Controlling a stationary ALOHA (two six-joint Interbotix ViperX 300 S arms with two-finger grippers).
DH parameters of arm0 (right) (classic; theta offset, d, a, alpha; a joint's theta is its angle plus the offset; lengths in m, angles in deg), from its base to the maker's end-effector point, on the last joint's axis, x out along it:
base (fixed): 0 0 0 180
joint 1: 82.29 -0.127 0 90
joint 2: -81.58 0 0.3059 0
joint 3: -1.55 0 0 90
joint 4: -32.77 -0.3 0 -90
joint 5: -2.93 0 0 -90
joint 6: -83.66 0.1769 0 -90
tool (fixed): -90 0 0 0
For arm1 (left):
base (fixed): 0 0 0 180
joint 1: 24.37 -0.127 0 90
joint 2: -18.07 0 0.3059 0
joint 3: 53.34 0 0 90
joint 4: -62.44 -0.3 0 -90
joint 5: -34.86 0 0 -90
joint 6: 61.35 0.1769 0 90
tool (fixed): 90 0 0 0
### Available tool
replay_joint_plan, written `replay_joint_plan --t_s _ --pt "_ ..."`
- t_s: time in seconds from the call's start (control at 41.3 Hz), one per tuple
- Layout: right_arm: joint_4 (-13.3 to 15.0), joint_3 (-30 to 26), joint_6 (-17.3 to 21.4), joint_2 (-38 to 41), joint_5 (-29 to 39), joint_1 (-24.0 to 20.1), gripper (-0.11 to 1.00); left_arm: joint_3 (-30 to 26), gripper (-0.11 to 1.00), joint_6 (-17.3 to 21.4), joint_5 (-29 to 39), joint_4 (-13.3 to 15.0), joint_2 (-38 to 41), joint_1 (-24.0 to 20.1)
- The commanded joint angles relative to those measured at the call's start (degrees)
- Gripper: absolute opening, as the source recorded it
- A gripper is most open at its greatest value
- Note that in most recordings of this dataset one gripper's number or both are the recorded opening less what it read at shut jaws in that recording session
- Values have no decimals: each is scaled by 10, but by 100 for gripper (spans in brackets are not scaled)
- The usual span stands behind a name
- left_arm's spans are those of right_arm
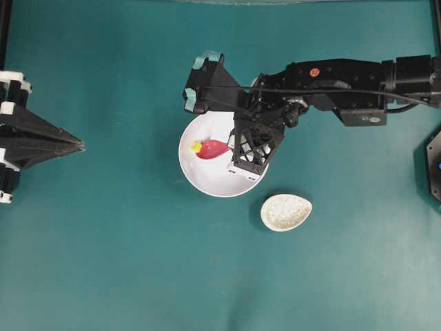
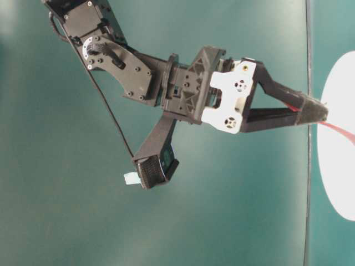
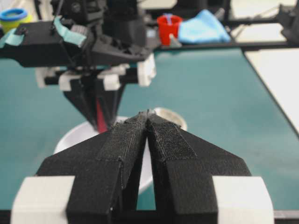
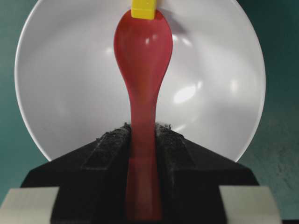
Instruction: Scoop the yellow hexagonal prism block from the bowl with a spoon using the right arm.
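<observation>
Right claw (image 4: 142, 135) pinches spoon (image 4: 142, 70) over teal tabletop (image 1: 103, 262) (left claw (image 3: 148, 116) pressed together).

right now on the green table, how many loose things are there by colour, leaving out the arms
white: 1, the bowl
red: 1, the spoon
yellow: 1, the small block at the spoon's tip
speckled beige: 1, the oval spoon rest
total: 4

The right arm (image 1: 344, 86) is black and blocky, with a small red sticker, a thin black cable running along it and teal tape on its camera mount. Both grippers have pointed black fingers (image 3: 168, 144) on white fittings with dark screws
</observation>
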Motion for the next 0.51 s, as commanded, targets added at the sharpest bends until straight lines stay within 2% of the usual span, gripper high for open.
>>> replay_joint_plan --t_s 0.0,0.485 --pt "1 -10 1 -10 -11 3 22 -13 7 1 -3 -2 2 1" --pt "6 18 0 -23 -65 2 22 -14 7 1 -4 -2 2 1"
